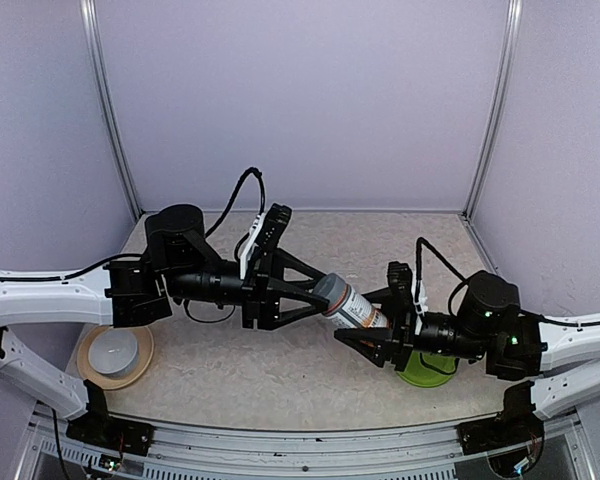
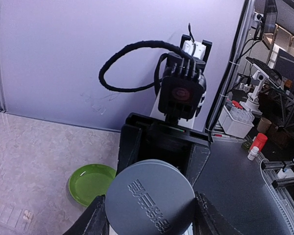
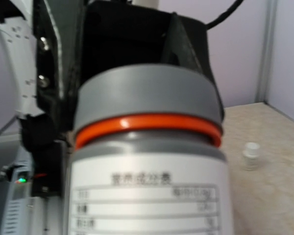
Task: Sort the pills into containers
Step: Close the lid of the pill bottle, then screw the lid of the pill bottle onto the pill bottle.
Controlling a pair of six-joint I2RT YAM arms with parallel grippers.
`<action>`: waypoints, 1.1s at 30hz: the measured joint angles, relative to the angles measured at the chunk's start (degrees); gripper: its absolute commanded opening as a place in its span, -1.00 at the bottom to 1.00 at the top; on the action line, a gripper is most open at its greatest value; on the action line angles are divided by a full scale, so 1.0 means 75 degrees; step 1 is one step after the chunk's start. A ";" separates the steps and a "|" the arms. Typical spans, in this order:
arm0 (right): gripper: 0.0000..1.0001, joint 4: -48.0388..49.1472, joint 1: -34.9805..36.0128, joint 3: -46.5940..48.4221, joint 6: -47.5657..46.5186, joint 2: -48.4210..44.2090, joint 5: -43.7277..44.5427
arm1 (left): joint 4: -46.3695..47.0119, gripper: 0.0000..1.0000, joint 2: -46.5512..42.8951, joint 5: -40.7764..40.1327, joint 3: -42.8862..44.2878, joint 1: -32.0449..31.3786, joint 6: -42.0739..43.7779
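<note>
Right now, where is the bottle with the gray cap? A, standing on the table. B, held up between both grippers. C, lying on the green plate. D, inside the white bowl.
B: the bottle is held between the left gripper, on its cap, and the right gripper, on its body.

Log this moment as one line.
left gripper: gripping cap | right gripper: gripping bottle | bottle: in air between grippers, cap on | vial: upright on table

Top external: high at near edge, looking down across whole table. Wrist cameras: facing each other, very close on bottle; all views share it.
</note>
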 measured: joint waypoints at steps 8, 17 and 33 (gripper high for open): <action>-0.99 0.0015 0.0000 0.0000 0.0519 -0.0114 -0.0705 | -0.0125 0.53 -0.0248 0.0058 -0.0082 -0.0096 0.0513; -1.00 0.0361 0.0000 -0.0032 0.0533 -0.0423 -0.0752 | -0.0102 0.98 -0.0493 -0.0274 -0.0329 -0.0067 0.0361; -1.00 0.0758 0.0003 -0.0041 -0.0128 0.0175 0.0583 | 0.1212 0.98 -0.0699 -0.2151 -0.0583 -0.0137 -0.2844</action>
